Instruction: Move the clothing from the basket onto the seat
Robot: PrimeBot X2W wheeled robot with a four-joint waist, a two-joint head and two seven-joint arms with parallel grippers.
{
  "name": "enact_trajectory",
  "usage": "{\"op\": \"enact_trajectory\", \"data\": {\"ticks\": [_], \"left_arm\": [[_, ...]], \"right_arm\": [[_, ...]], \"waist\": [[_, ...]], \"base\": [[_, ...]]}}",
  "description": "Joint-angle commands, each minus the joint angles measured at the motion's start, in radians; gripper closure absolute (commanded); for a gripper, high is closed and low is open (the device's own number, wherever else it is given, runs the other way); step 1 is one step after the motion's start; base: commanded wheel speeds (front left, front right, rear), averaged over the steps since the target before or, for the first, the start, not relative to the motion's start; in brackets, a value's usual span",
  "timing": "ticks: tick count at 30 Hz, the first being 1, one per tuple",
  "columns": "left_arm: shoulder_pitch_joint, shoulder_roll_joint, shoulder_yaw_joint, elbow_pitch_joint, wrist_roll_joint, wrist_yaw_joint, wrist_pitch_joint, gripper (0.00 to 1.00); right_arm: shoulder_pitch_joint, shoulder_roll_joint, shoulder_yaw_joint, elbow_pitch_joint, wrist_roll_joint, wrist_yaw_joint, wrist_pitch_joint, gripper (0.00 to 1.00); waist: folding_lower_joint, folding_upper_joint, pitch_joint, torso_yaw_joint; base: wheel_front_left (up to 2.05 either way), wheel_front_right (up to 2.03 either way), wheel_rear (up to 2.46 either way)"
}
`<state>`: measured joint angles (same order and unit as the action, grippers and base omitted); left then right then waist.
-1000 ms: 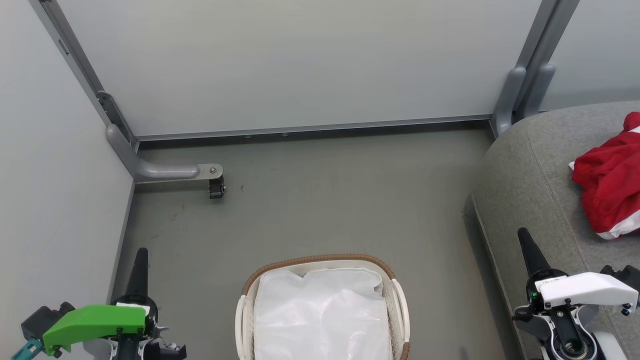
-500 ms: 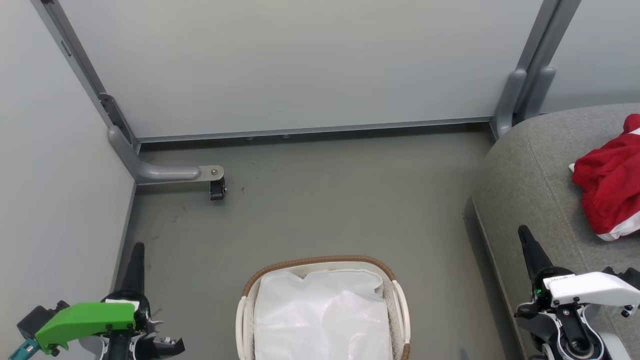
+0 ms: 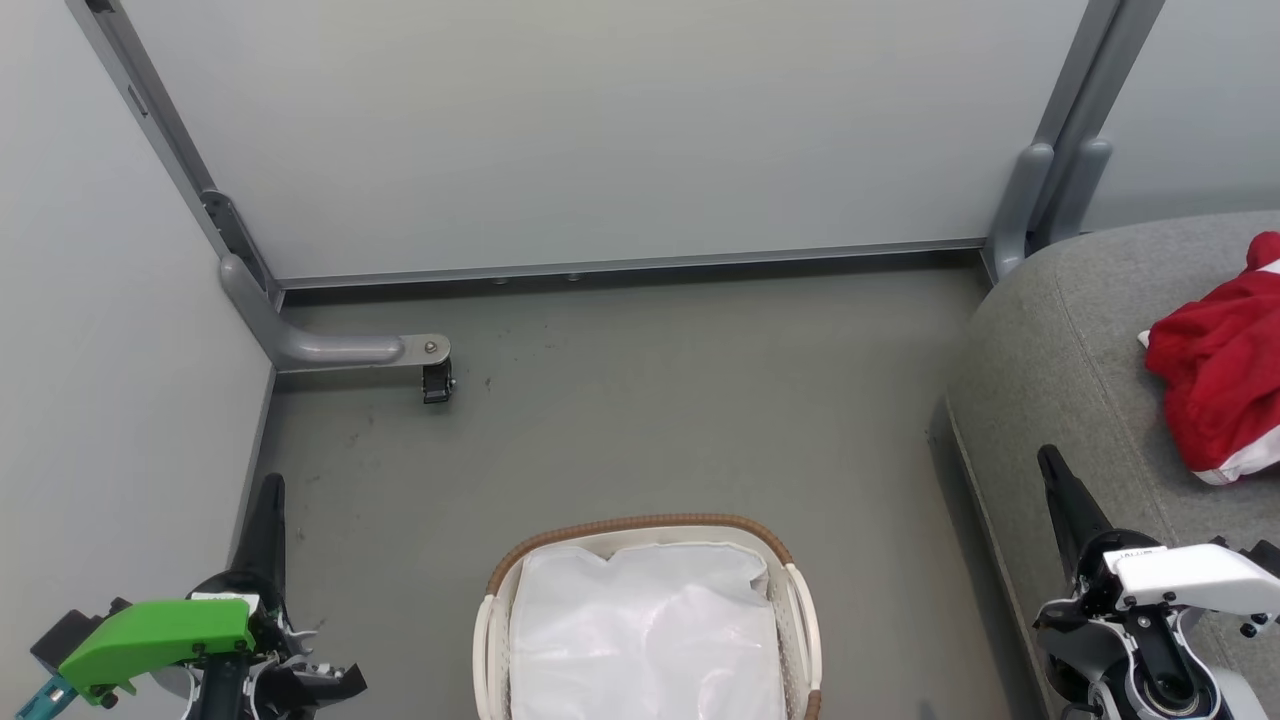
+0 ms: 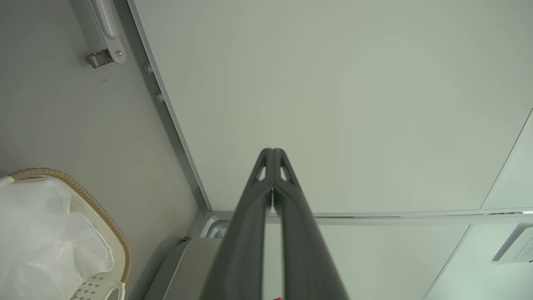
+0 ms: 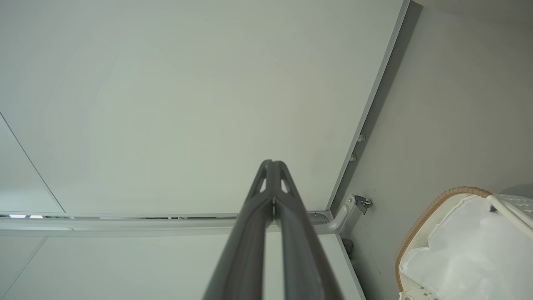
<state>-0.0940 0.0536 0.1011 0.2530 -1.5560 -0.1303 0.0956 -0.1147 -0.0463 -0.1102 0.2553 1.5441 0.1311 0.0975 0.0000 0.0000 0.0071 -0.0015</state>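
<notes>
Both the left end effector (image 4: pixel 272 151) and the right end effector (image 5: pixel 272 163) are fully closed and empty.

red clothing (image 3: pixel 1215 375), grey seat (image 3: pixel 1060 350), white basket (image 3: pixel 800 610), brown rim

Perforated plastic basket (image 3: pixel 800 610), woven rim; matt fabric seat (image 3: pixel 1060 330).

Light's soft, even and fairly bright all round. A thin shadow sits on the floor (image 3: pixel 650 420) under the wall panel (image 3: pixel 600 130) at 12 o'clock. Wrist views bow straight lines near the edges, and the left tool (image 4: pixel 272 152) and right tool (image 5: pixel 272 163) go blurry toward 6 o'clock.
</notes>
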Motion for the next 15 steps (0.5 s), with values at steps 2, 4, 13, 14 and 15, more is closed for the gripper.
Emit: {"op": "enact_trajectory", "data": {"ticks": [2,4,13,14,15], "left_arm": [[-0.021,0.0,0.008,-0.007,-0.024,-0.001,0.008,1.0],[-0.021,-0.001,0.01,-0.008,-0.036,-0.001,0.012,1.0],[-0.02,-0.001,0.013,-0.01,-0.059,-0.001,0.019,1.0],[-0.02,-0.001,0.013,-0.01,-0.059,-0.001,0.02,1.0],[-0.02,-0.001,0.013,-0.01,-0.059,-0.001,0.02,1.0]], "right_arm": [[0.009,-0.006,-0.004,-0.008,0.028,-0.001,0.01,1.0],[0.01,-0.007,-0.005,-0.01,0.042,-0.001,0.012,1.0],[0.012,-0.007,-0.006,-0.014,0.07,-0.001,0.02,1.0],[0.012,-0.007,-0.006,-0.014,0.07,-0.001,0.02,1.0],[0.012,-0.007,-0.006,-0.014,0.07,-0.001,0.02,1.0]], "waist": [[0.0,0.0,-0.001,0.0],[0.0,0.0,-0.002,0.001],[0.0,0.0,-0.004,0.002],[0.0,0.0,-0.004,0.002],[0.0,0.0,-0.004,0.002]], "base": [[0.0,0.0,0.0],[0.0,0.0,0.0],[0.0,0.0,0.0],[0.0,0.0,0.0],[0.0,0.0,0.0]]}}
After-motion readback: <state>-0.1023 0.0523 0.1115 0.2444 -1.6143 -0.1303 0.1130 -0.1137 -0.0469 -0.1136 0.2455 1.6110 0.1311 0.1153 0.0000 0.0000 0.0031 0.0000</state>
